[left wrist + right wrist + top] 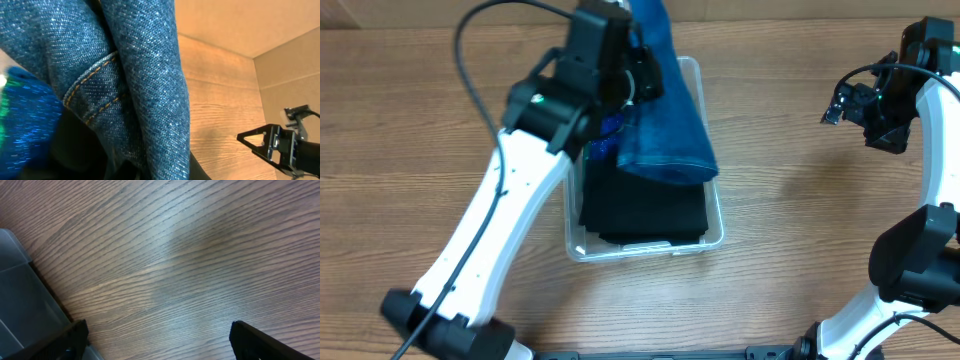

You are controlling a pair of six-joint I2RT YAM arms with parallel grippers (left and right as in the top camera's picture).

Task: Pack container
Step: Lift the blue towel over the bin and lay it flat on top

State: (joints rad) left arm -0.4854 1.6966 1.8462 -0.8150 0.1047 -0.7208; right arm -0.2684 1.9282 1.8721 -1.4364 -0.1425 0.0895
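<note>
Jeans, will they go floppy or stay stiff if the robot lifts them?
Probably floppy: the jeans sag in soft folds over the container. Likely heavy for cloth, since the denim looks thick, with stitched seams. Probably not slippery; the weave looks rough.

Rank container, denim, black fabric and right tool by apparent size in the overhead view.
1. container
2. denim
3. black fabric; the denim lies over it, nearer the camera, so this pair is unsure
4. right tool, clearly smallest

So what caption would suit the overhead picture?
Left gripper holds blue jeans over a clear plastic container packed with black clothing; right gripper hangs open aside.
</note>
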